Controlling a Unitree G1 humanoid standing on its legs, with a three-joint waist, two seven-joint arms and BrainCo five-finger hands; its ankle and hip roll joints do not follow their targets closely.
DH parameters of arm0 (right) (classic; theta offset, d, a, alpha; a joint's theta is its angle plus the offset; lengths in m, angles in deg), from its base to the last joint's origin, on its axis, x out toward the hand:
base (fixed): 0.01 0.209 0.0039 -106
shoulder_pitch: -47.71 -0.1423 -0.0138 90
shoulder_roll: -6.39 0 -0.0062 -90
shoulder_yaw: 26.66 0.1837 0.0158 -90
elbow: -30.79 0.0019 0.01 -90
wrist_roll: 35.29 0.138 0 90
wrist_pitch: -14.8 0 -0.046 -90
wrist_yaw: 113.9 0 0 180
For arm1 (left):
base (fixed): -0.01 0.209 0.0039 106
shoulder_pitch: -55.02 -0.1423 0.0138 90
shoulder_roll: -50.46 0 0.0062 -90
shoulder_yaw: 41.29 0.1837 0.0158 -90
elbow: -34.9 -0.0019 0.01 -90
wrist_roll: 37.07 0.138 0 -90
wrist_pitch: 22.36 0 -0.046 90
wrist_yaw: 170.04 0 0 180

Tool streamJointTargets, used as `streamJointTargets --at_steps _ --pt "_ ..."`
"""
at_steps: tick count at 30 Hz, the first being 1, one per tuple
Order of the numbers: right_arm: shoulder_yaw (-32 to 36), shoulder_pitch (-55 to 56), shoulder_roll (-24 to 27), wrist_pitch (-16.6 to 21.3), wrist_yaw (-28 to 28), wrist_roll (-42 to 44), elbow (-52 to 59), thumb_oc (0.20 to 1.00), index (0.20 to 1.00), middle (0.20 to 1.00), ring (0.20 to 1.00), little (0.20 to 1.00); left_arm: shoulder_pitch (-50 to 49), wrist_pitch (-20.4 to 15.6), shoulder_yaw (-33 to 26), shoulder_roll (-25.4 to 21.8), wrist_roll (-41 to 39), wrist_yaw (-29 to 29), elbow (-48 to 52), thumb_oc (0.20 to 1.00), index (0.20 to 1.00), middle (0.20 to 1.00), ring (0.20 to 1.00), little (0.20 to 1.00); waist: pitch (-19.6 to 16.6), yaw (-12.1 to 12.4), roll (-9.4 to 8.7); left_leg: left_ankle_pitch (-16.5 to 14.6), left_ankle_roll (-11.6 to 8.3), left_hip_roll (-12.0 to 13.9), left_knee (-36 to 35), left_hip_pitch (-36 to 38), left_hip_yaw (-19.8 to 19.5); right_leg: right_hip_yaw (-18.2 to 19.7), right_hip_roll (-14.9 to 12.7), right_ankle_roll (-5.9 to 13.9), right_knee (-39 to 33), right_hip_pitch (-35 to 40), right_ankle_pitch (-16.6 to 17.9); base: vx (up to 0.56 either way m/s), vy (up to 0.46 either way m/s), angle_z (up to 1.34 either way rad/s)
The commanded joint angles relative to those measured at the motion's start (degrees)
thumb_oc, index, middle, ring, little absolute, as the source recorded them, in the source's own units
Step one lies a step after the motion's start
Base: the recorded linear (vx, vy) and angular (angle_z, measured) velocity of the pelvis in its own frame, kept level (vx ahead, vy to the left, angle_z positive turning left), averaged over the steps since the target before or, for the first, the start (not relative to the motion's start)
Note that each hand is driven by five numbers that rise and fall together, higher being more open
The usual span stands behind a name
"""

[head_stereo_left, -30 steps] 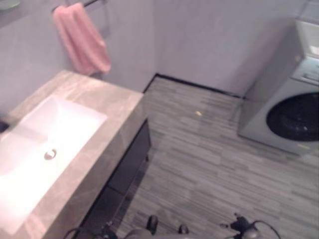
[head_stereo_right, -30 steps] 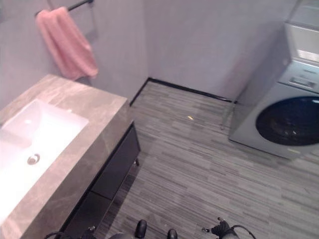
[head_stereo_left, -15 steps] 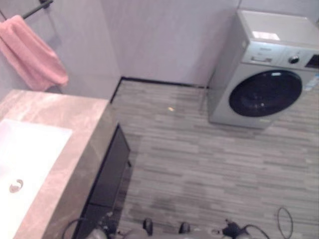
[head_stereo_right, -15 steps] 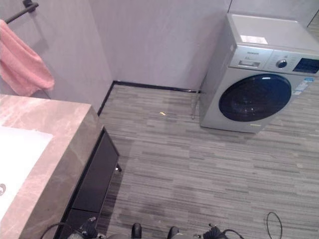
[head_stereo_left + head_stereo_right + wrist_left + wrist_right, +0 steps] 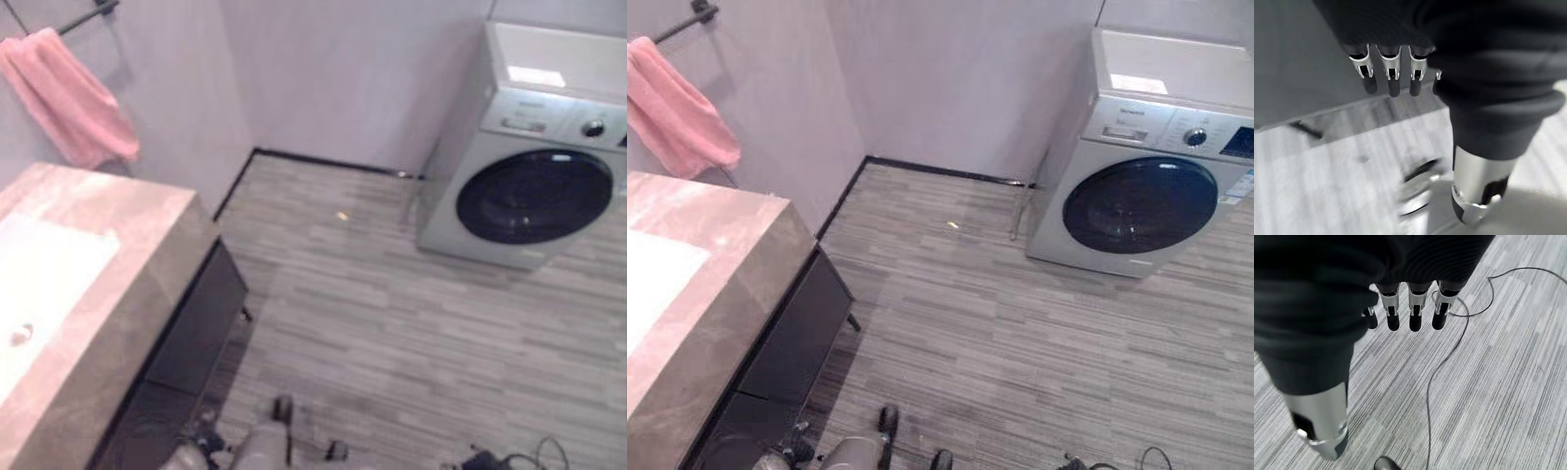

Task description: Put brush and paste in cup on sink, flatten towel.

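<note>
A pink towel hangs bunched from a dark wall bar at the upper left, above the far end of the counter. The marble sink counter with its white basin runs along the left edge. My left hand hangs beside the dark cabinet front with its fingers straight, holding nothing. My right hand hangs over the striped floor, fingers straight and empty too.
A dark cabinet sits under the counter. A grey front-loading washing machine stands against the far wall at the right. Grey striped floor lies between them, with a small yellow speck on it.
The camera has swung to the right, away from the basin, bringing the washing machine into view, then eased back a little. The towel and counter themselves have not moved.
</note>
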Motion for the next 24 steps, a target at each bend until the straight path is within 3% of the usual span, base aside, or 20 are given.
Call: streamJointTargets --at_steps 1,3,4,5,6,7,8,10,11,13,14,15,16,17,18,19,20,21,23,24 --pt "-0.3 1.2 1.3 0.3 0.4 -0.3 0.5 1.0 1.0 1.0 1.0 1.0 1.3 0.1 -0.7 1.0 -0.4 0.8 -2.8 1.0 1.0 1.0 1.0 1.0 -1.1 1.6 0.73 2.6 1.15 -0.8 0.5 0.7 0.7 2.9 -0.5 5.03 1.4 3.4 -2.7 0.37 0.137 -0.38" --pt "-0.6 1.0 0.9 0.2 0.4 -0.6 0.5 1.0 1.0 1.0 1.0 1.0 1.0 0.2 -1.1 0.9 -0.3 0.8 -3.1 1.0 1.0 1.0 1.0 1.0 -1.5 1.9 0.58 3.2 1.14 -0.8 1.3 0.7 0.4 3.4 -0.6 5.13 1.4 3.9 -3.0 0.31 0.129 -0.47" --pt "-1.1 0.7 -0.3 0.3 -0.2 -1.0 0.6 1.0 1.0 1.0 1.0 1.0 0.1 0.5 -2.0 0.5 -0.3 0.9 -4.1 1.0 1.0 1.0 1.0 1.0 -2.6 2.9 -0.42 2.2 2.61 -1.4 3.7 0.8 -1.2 3.9 -1.8 5.78 2.7 5.2 -4.5 0.3 0.132 -0.58" --pt "-1.1 0.7 -0.3 0.3 -0.2 -1.0 0.6 1.0 1.0 1.0 1.0 1.0 0.1 0.5 -2.0 0.5 -0.3 0.9 -4.1 1.0 1.0 1.0 1.0 1.0 -2.7 2.7 -0.39 2.2 2.6 -1.4 3.8 0.7 -1.3 3.8 -1.8 5.77 2.7 5.1 -4.5 0.43 0.188 -0.48" --pt "-1.4 0.5 -0.6 0.5 -0.6 -1.1 0.9 1.0 1.0 1.0 1.0 1.0 0.1 0.7 -1.9 0.2 -0.3 1.1 -4.2 1.0 1.0 1.0 1.0 1.0 -3.0 2.8 -1.02 1.4 3.12 -1.7 5.6 0.2 -1.7 4.3 -2.5 5.92 4.8 4.8 -5.1 0.4 0.198 -0.43" --pt "-1.7 0.6 -1.0 0.8 -1.9 -0.9 1.9 1.0 1.0 1.0 1.0 1.0 -0.1 0.6 -2.6 -0.7 -1.1 1.6 -4.0 1.0 1.0 1.0 1.0 1.0 -3.1 3.3 -2.07 -1.3 4.15 -2.3 10.9 -0.7 -1.4 4.2 -4.0 6.67 9.8 4.2 -6.2 0.4 0.2 -0.24" --pt "-1.7 0.6 -1.0 0.8 -1.9 -0.9 1.9 1.0 1.0 1.0 1.0 1.0 -0.1 0.6 -2.6 -0.7 -1.1 1.6 -4.0 1.0 1.0 1.0 1.0 1.0 -3.1 3.4 -2.08 -1.5 4.17 -2.3 11.2 -0.9 -1.3 4.2 -4.0 6.68 10.0 4.0 -6.4 0.55 0.319 -0.17" --pt "-1.2 1.1 -1.1 0.4 -2.9 -1.2 1.1 1.0 1.0 1.0 1.0 1.0 0.5 0.7 -1.8 -1.6 -0.6 1.9 -3.2 1.0 1.0 1.0 1.0 1.0 -3.6 3.6 -2.97 -5.1 6.45 -3.9 12.3 1.5 -1.4 3.6 -6.7 9.77 20.4 1.5 -0.4 0.47 0.346 0.13" --pt "-0.3 1.3 -0.8 0.2 -2.7 -1.1 0.3 1.0 1.0 1.0 1.0 1.0 0.9 0.8 -0.8 -1.8 -0.1 2.0 -2.7 1.0 1.0 1.0 1.0 1.0 -3.3 3.4 -3.02 -6.1 7.59 -5.1 12.1 3.4 -1.9 4.1 -8.2 11.06 26.7 -0.2 4.6 0.26 0.233 0.21" --pt "-0.3 1.3 -0.8 0.2 -2.7 -1.1 0.3 1.0 1.0 1.0 1.0 1.0 0.9 0.8 -0.8 -1.8 -0.1 2.0 -2.7 1.0 1.0 1.0 1.0 1.0 -3.4 3.4 -3.02 -6.0 7.59 -5.1 12.0 3.2 -2.0 4.0 -8.2 11.05 26.8 -0.4 4.6 0.18 0.185 0.23" --pt "1.7 1.5 0.0 -0.3 -2.1 0.0 -0.5 1.0 1.0 1.0 1.0 1.0 1.4 0.9 -0.2 -2.1 -0.4 2.2 -1.7 1.0 1.0 1.0 1.0 1.0 -2.5 2.6 -1.87 -7.0 9.17 -6.4 11.1 6.9 -3.1 4.3 -10.9 11.67 38.6 -4.6 11.9 0.41 0.452 0.35" --pt "2.8 1.5 0.0 -0.4 -1.9 1.4 0.1 1.0 1.0 1.0 1.0 1.0 2.2 0.9 0.7 -2.4 -0.9 2.1 -0.3 1.0 1.0 1.0 1.0 1.0 -1.0 1.1 -0.3 -7.7 10.2 -6.4 10.5 10.1 -4.2 4.2 -12.4 11.39 47.9 -9.3 12.2 0.41 0.451 0.55" --pt "2.8 1.5 0.0 -0.4 -1.9 1.4 0.1 1.0 1.0 1.0 1.0 1.0 2.2 0.9 0.7 -2.4 -0.9 2.1 -0.3 1.0 1.0 1.0 1.0 1.0 -0.9 1.1 -0.38 -7.7 10.21 -6.5 10.5 10.2 -4.2 4.3 -12.5 11.41 48.1 -9.3 12.1 0.37 0.3 0.73" --pt "2.1 1.5 -0.7 0.0 -2.6 1.7 0.7 1.0 1.0 1.0 1.0 1.0 3.0 0.9 1.4 -2.6 -0.6 2.1 -0.1 1.0 1.0 1.0 1.0 1.0 -0.6 0.3 0.52 -7.9 10.28 -5.4 9.4 12.7 -5.3 5.5 -10.2 10.09 47.0 -13.8 6.5 0.29 0.133 0.68" --pt "1.5 1.7 -1.1 0.1 -3.1 1.7 1.0 1.0 1.0 1.0 1.0 1.0 3.5 1.0 1.4 -2.9 -0.5 1.9 -0.1 1.0 1.0 1.0 1.0 1.0 -0.7 0.3 0.7 -7.7 10.08 -5.0 9.1 13.7 -5.5 4.1 -10.2 9.47 44.0 -15.2 4.1 0.4 0.164 0.42" --pt "0.8 1.8 -1.6 0.0 -3.4 1.5 1.3 1.0 1.0 1.0 1.0 1.0 3.9 1.0 1.2 -3.2 -0.5 1.8 -0.3 1.0 1.0 1.0 1.0 1.0 -0.9 0.6 1.18 -7.7 9.67 -4.1 8.5 14.6 -5.4 2.0 -11.0 8.84 39.1 -15.5 2.5 0.32 0.056 0.21" --pt "0.3 1.8 -1.8 0.2 -3.5 1.1 1.5 1.0 1.0 1.0 1.0 1.0 4.2 1.0 1.2 -3.3 -0.5 1.8 -0.7 1.0 1.0 1.0 1.0 1.0 -1.0 0.5 1.77 -8.0 8.89 -3.0 8.1 15.8 -5.8 1.1 -9.8 8.49 31.7 -14.5 1.7 0.23 0.015 0.2" --pt "0.3 1.8 -1.8 0.2 -3.5 1.1 1.5 1.0 1.0 1.0 1.0 1.0 4.2 1.0 1.2 -3.3 -0.5 1.8 -0.7 1.0 1.0 1.0 1.0 1.0 -1.0 0.4 1.88 -8.0 8.85 -2.9 8.1 15.8 -5.9 1.0 -9.7 8.44 31.4 -14.3 1.8 0.23 -0.032 0.2" --pt "-0.6 1.8 -2.2 0.2 -3.6 0.8 1.6 1.0 1.0 1.0 1.0 1.0 4.6 0.9 1.5 -3.2 -0.3 2.0 -1.3 1.0 1.0 1.0 1.0 1.0 -0.9 0.2 1.92 -8.2 7.86 -2.0 8.2 16.8 -7.0 4.8 -6.7 8.58 19.5 -14.4 2.4 0.36 -0.054 0.13" --pt "-1.1 2.1 -2.5 0.1 -3.6 0.6 1.3 1.0 1.0 1.0 1.0 1.0 4.7 0.6 1.6 -3.2 0.2 2.0 -1.7 1.0 1.0 1.0 1.0 1.0 -1.0 -0.3 1.89 -8.7 6.87 -1.5 8.7 18.1 -8.5 10.8 -4.6 9.31 8.4 -14.9 5.4 0.52 -0.067 0.28"
